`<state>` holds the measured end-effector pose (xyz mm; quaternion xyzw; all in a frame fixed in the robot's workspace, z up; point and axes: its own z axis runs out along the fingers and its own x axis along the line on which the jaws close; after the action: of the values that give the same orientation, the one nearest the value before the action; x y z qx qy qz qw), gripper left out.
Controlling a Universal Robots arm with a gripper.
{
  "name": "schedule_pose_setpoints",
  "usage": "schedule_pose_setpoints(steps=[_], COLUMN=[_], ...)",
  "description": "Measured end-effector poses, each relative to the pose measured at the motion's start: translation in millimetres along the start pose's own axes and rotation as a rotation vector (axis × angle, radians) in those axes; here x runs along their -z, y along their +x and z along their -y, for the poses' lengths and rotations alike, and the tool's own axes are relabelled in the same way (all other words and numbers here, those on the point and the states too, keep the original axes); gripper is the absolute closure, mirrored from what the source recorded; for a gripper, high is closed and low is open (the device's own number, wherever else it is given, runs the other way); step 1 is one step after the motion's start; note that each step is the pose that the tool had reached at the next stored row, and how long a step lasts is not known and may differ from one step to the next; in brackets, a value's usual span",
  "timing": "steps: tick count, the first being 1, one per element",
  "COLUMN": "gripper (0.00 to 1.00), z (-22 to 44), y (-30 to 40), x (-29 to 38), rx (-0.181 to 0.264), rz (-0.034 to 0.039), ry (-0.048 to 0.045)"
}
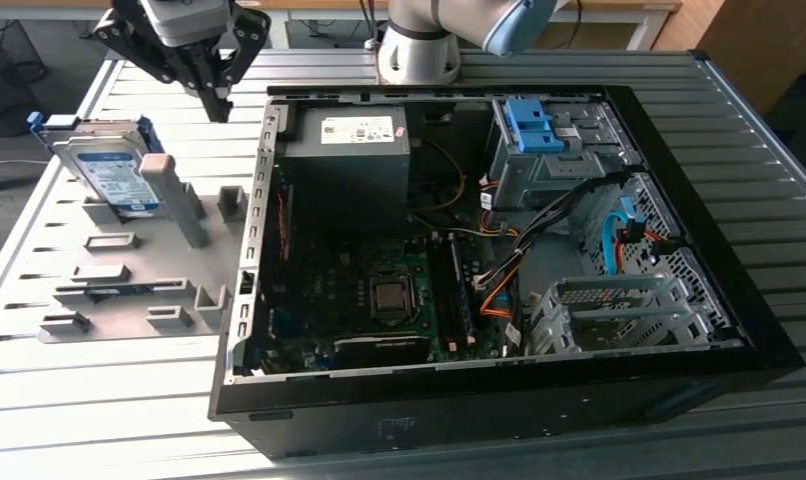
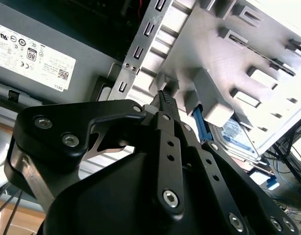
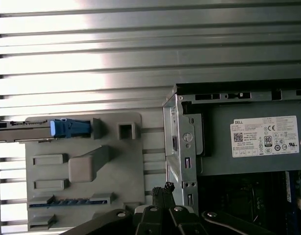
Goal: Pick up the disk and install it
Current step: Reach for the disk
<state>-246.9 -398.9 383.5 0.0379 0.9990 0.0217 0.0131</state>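
Observation:
The disk [image 1: 110, 172] is a silver drive with a white-and-blue label and blue rails. It stands on edge in a slot of the grey fixture plate [image 1: 123, 290] at the exterior view's left. In the first wrist view the disk [image 3: 23, 129] shows edge-on, and the second wrist view catches the disk [image 2: 238, 134] behind the fixture's blocks. My gripper [image 1: 219, 105] hangs in the air to the exterior view's right of the disk, over the gap between fixture and computer case. Its fingers [image 2: 164, 100] are shut together with nothing between them, as the fingertips [image 3: 165, 188] also show.
An open black computer case [image 1: 510, 410] lies on the slatted metal table [image 1: 777, 180]. Inside are a dark grey power supply [image 1: 350, 160] with a white sticker, a bright blue latch [image 1: 530, 125] on a drive cage, and a metal drive cage [image 1: 617, 310]. The arm's base [image 1: 419, 50] stands behind.

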Motion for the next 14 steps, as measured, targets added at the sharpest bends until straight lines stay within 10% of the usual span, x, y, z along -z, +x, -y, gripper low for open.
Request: schedule_pose_setpoints(steps=[14], gripper=[0.89], z=[1.0], y=[11.0], x=[-3.6], rx=[0.000], rz=[-0.0001], ry=[0.0001])
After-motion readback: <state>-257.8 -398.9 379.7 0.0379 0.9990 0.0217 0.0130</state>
